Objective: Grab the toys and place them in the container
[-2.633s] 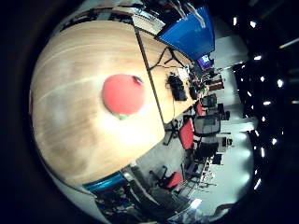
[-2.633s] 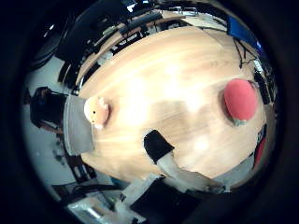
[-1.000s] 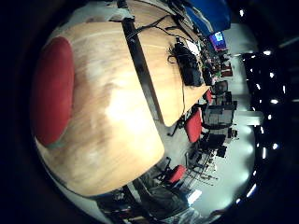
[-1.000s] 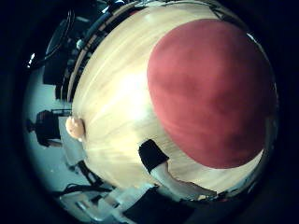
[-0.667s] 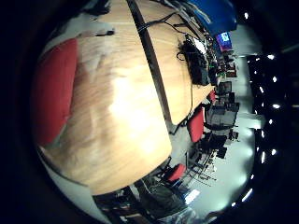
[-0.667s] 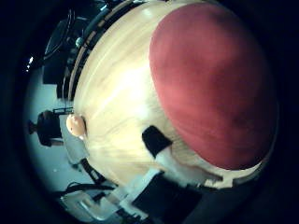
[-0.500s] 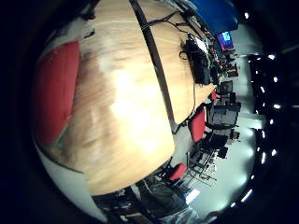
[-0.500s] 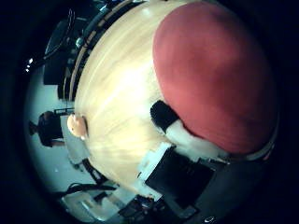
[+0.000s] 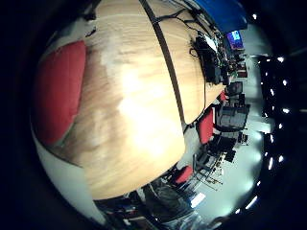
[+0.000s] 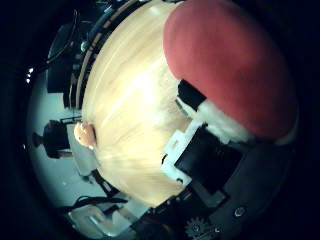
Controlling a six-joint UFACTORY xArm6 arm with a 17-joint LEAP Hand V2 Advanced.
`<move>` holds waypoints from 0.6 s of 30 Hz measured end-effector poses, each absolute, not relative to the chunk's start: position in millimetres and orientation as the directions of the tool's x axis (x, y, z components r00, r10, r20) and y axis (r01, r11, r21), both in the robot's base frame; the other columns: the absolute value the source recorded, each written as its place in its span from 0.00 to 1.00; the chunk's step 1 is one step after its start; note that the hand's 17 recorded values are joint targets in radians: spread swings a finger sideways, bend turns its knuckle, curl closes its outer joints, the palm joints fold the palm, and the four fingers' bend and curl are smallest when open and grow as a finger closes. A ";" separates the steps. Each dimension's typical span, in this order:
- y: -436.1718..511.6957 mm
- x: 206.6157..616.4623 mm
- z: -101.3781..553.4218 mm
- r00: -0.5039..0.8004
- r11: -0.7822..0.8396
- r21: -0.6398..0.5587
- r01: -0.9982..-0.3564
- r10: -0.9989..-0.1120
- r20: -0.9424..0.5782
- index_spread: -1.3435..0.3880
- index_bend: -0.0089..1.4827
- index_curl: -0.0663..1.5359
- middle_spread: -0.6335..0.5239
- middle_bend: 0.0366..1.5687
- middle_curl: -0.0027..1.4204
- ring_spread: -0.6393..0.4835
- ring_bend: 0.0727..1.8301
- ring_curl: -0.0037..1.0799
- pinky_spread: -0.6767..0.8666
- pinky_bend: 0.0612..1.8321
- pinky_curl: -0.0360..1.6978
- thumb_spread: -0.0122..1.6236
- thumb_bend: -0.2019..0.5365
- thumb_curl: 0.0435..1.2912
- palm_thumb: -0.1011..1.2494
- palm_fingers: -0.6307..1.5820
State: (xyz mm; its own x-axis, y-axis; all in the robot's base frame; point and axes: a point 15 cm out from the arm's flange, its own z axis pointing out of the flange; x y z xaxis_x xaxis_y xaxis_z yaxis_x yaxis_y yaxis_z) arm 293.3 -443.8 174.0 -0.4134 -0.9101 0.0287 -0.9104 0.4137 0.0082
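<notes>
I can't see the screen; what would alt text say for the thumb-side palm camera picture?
A big red toy fills much of the view, close to the palm, on a round wooden table. The robot hand, white and black, reaches in against the toy's side. A small orange toy sits at the table's far edge.

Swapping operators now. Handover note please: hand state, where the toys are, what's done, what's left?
Hand: close over the red toy on the wooden table, a finger curling against its side; no firm grasp visible yet.
Second toy: small orange one in front of the grey container at the table's far edge.
Done: approach to the red toy.
Left: close on it, lift, carry to the container, release; then the same for the orange toy.
</notes>
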 end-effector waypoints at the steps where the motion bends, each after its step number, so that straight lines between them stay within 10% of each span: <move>1: -443.7 293.4 175.9 -0.413 0.413 0.006 -0.911 -0.910 0.030 0.47 0.16 0.12 0.13 0.42 0.41 0.27 0.64 0.45 0.17 0.73 0.29 0.70 0.41 0.28 0.73 0.79; 18: -436.0 302.8 226.3 -0.405 0.406 -0.001 -0.914 -0.913 -0.056 0.46 0.26 0.26 0.14 0.46 0.48 0.27 0.65 0.46 0.16 0.69 0.29 0.68 0.34 0.30 0.87 0.81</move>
